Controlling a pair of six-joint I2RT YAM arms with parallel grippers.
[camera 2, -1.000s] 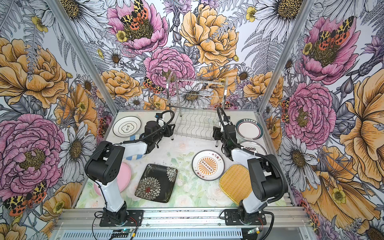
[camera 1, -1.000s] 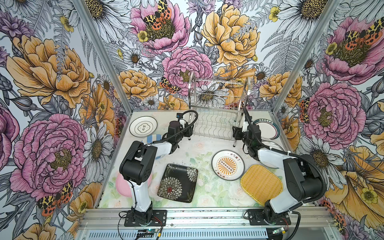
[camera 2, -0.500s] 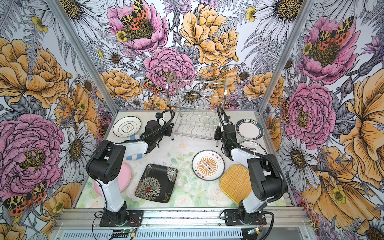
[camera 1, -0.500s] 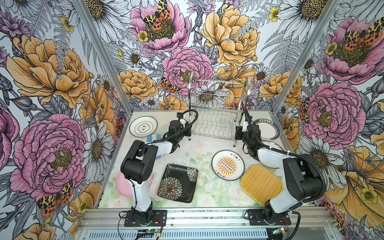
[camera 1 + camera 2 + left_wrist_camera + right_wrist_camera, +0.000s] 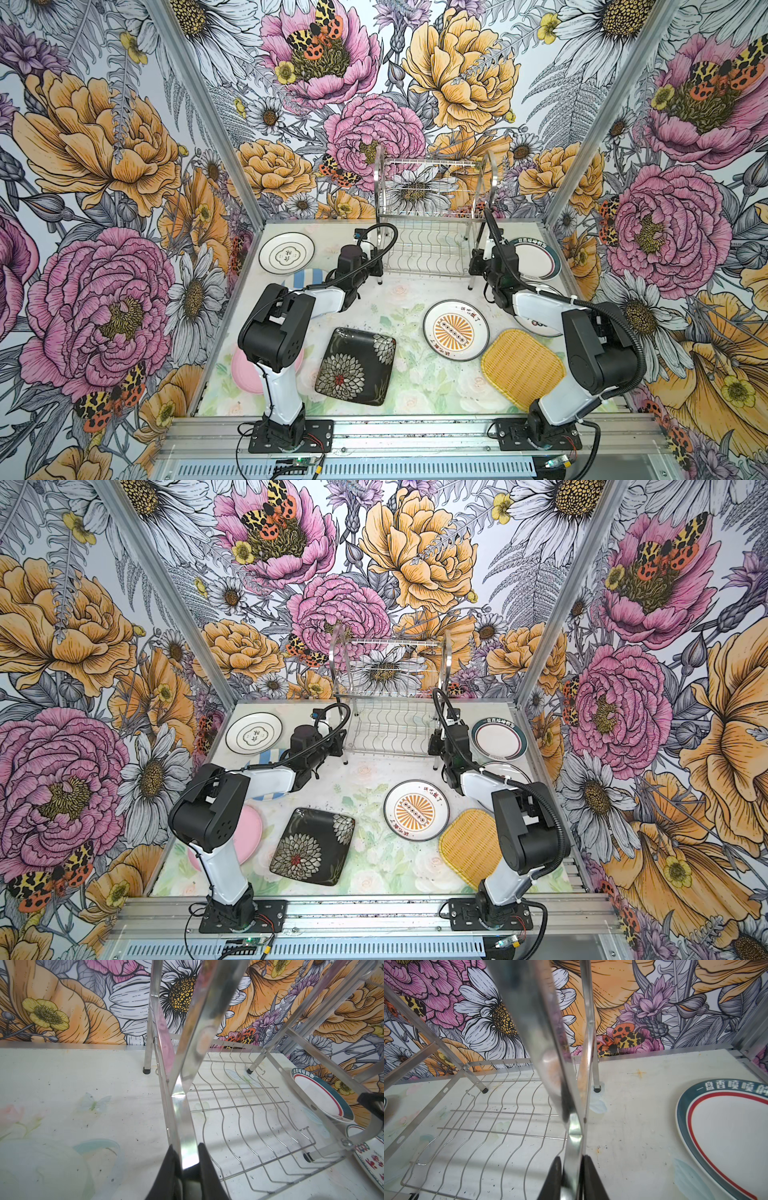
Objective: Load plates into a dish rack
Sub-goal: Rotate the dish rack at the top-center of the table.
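Floral wallpaper on every wall, pale flower-print bench [image 5: 407, 291] underneath; the shiny two-tier steel wire dish rack [image 5: 428, 253] stands midway along the far edge, empty.

Versus a second ago, the right arm and rack have shifted slightly to the left in the top views. What matters is the grip: the left gripper [image 5: 185, 1148] is clamped on the rack's front-left flat steel leg, and the right gripper [image 5: 572, 1159] on the front-right one. My guess is the rack gets shifted or steadied first, so loading hasn't started.

All the plates lie flat on the bench:
- the white ringed plate [image 5: 286, 252] is in the far left corner
- the blue-white striped plate [image 5: 307, 277] is half under the left arm
- the pink plate [image 5: 243, 370] is by the left edge
- the black square floral plate [image 5: 355, 365] and the yellow woven-look square plate [image 5: 521, 368] are near the front edge
- the orange sunburst plate [image 5: 455, 329] is between those two
- the teal-rimmed white plate [image 5: 536, 259] is in the far right corner

Writing: the teal rim reads 一盘香喷喷的饭; the sunburst plate's red characters are too small to read.
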